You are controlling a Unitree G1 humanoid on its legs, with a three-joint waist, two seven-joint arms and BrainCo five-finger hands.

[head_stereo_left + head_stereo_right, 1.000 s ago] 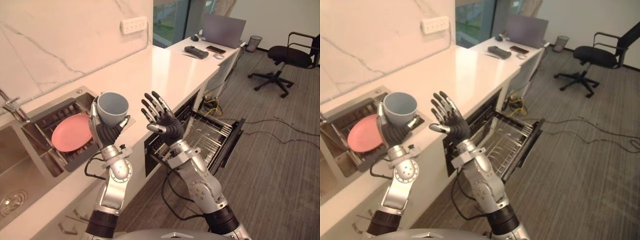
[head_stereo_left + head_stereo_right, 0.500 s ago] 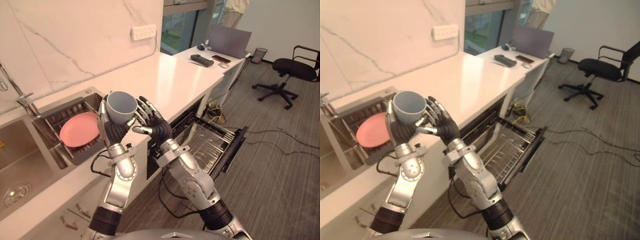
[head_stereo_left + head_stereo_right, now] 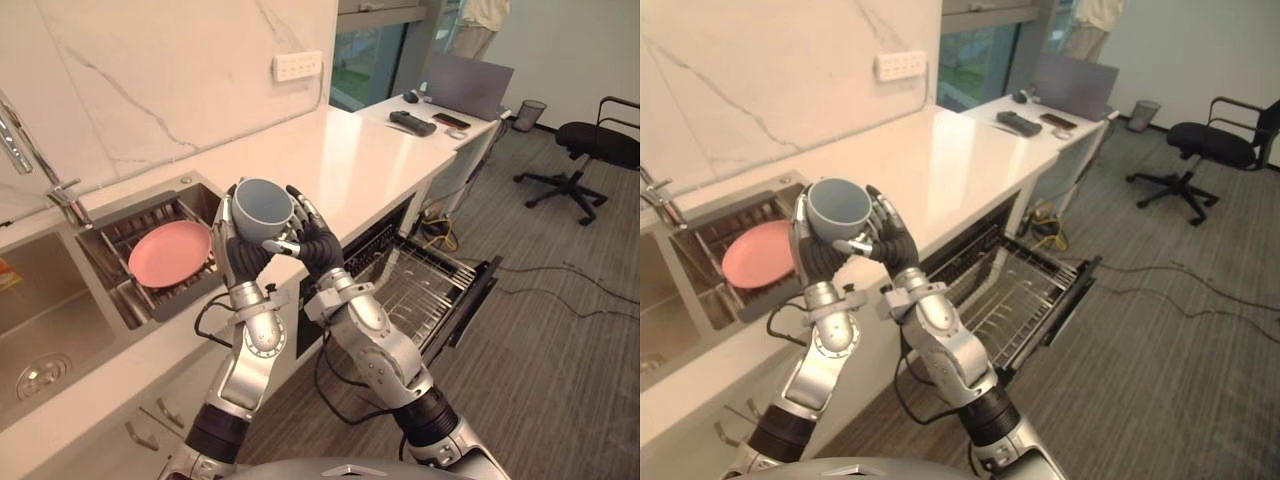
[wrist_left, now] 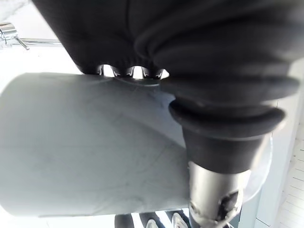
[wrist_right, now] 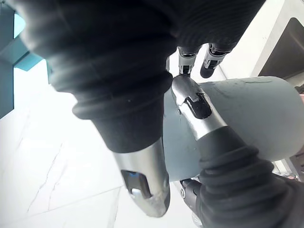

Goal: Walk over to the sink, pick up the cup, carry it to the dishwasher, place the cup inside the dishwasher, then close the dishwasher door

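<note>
The blue-grey cup (image 3: 262, 208) is held up over the counter's front edge, its mouth facing me. My left hand (image 3: 240, 258) grips it from below and the left, fingers curled round its wall (image 4: 95, 142). My right hand (image 3: 316, 246) presses on the cup's right side, thumb and fingers still spread open. Down to the right the dishwasher (image 3: 475, 290) stands open, its wire rack (image 3: 420, 285) pulled out and bare.
A pink plate (image 3: 170, 253) lies in a drain rack beside the sink (image 3: 50, 320). The white counter (image 3: 340, 160) runs back to a laptop (image 3: 470, 85). An office chair (image 3: 600, 150) stands far right on carpet. A person (image 3: 480, 15) stands behind the desk.
My right hand has come in from the right up against the cup that my left hand holds. The camera has shifted, so the sink shows more.
</note>
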